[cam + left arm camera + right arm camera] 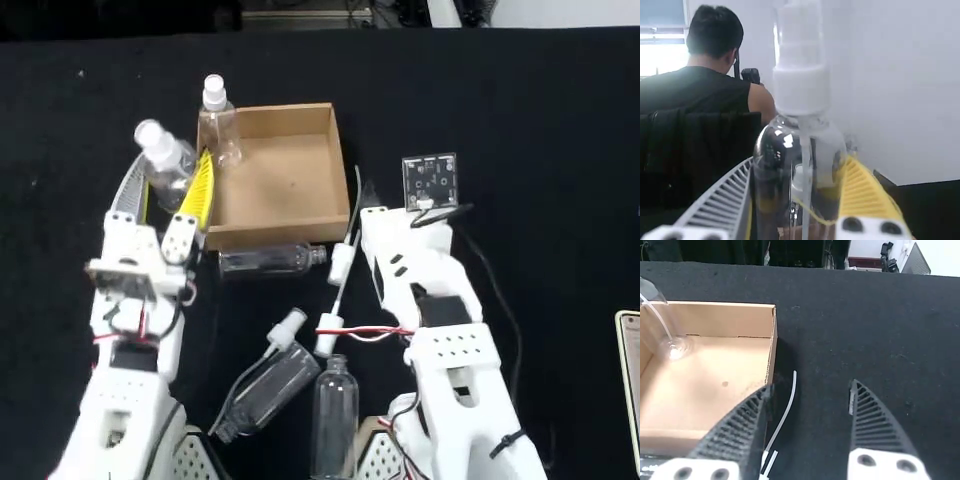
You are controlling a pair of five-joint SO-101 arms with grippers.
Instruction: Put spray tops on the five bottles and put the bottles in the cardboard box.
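Nearest the arm bases, two open bottles (335, 405) are lying flat, both clear plastic. Another uncapped bottle (270, 260) is lying just in front of the cardboard box (275, 232). Right gripper (809, 387) is hanging partly open beside the box. Left gripper (172, 165) is pinching a white-topped bottle (790, 155) at the box's left wall, I think just outside it. Farthest, a finished bottle (218, 125) is standing in the box's corner.

The bottle (800, 165) is cut off at its base and at the tip of its spray top (801, 75), and a dip tube (788, 405) is partly hidden under the right gripper (809, 388).
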